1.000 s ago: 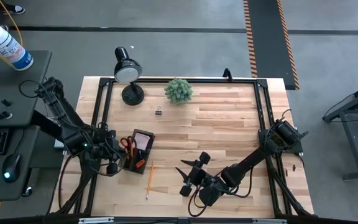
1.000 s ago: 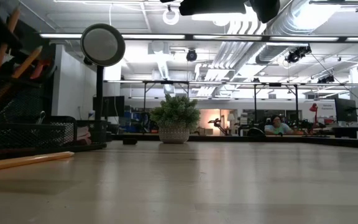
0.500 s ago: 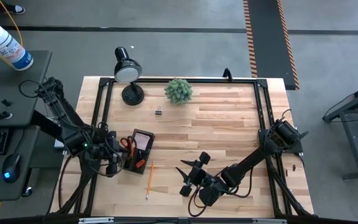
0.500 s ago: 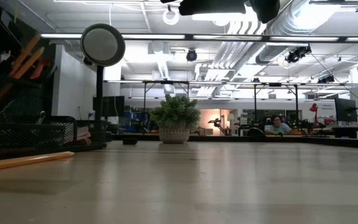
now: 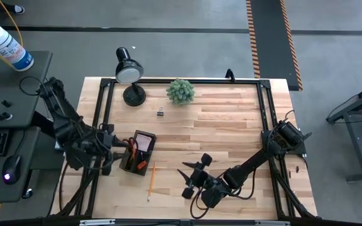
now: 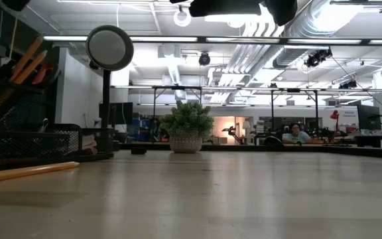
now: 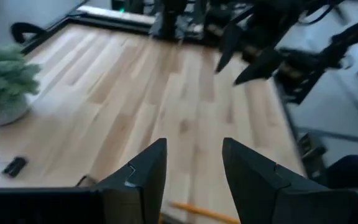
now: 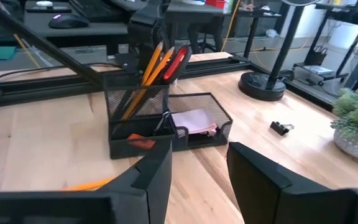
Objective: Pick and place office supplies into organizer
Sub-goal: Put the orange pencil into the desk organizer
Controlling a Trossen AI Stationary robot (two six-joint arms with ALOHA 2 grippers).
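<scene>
Standing at the table's left side, organizer (image 5: 138, 152) already holds pencils (image 8: 151, 62), red-handled scissors (image 8: 176, 61) and pink sticky-note pad (image 8: 191, 120). One loose pencil (image 5: 151, 181) lies on the wood just beside it; binder clip (image 5: 160, 112) sits well apart, near the plant (image 5: 180, 91). Left gripper (image 5: 110, 164) at organizer's outer edge, fingers apart, empty. Right gripper (image 5: 192, 174) near pencil, fingers apart, empty. Likely next: pencil. Advice: descend across the shaft, mid-length, close squarely so it doesn't roll.

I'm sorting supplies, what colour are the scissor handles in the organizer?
Red; the scissors show best in the right wrist view.
</scene>
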